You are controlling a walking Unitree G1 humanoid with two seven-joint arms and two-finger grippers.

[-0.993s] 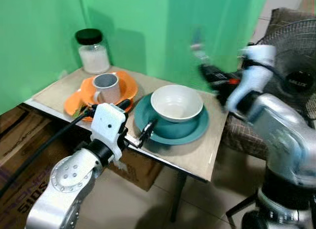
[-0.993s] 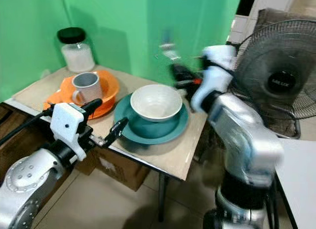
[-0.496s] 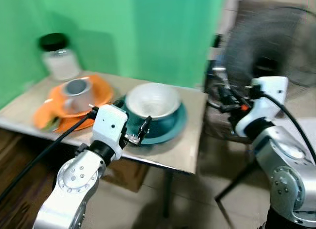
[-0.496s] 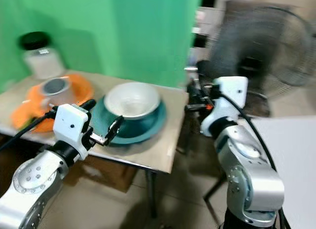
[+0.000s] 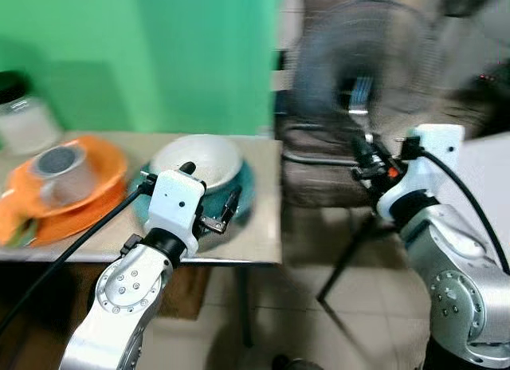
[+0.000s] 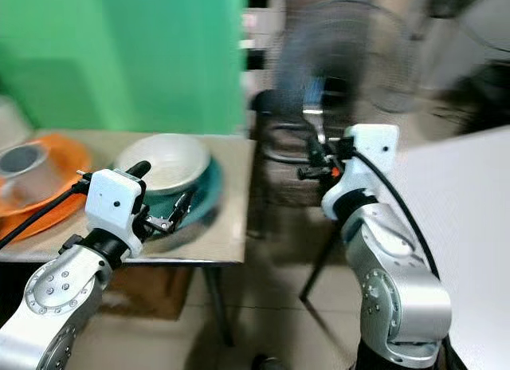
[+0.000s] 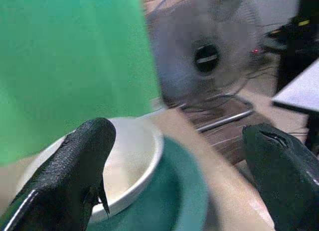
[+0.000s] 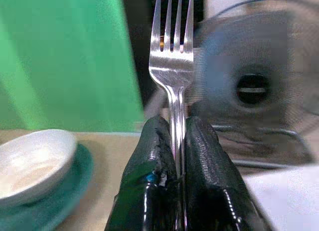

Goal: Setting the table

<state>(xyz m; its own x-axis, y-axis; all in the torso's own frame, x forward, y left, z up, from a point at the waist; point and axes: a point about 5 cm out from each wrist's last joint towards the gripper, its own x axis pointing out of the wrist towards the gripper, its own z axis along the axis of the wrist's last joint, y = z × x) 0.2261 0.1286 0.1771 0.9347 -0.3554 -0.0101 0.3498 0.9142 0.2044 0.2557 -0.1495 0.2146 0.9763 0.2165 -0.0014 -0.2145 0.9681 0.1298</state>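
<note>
A white bowl [image 5: 195,158] rests on a teal plate [image 5: 243,196] near the right end of the beige table [image 5: 259,242]. Left of it, a grey cup [image 5: 56,169] stands on an orange plate [image 5: 92,198]. My left gripper [image 5: 213,216] hovers open at the teal plate's near rim, nothing between its fingers [image 7: 75,176]. My right gripper [image 5: 362,151] is held up past the table's right edge, in front of a fan. It is shut on a silver fork [image 8: 172,57], handle squeezed between the pads [image 8: 155,161], tines pointing forward.
A dark standing fan [image 5: 362,75] and a brown chair [image 5: 315,175] stand right of the table. A green backdrop [image 5: 135,51] hangs behind it. A black-lidded jar [image 5: 20,119] sits at the far left. Tiled floor [image 5: 319,330] lies below, and a white surface edge [image 6: 454,194] shows at the right.
The camera has swung right, so the table now sits further left in the picture. My right gripper, still holding the fork, is now off the table's right side. The left gripper stays by the teal plate.
</note>
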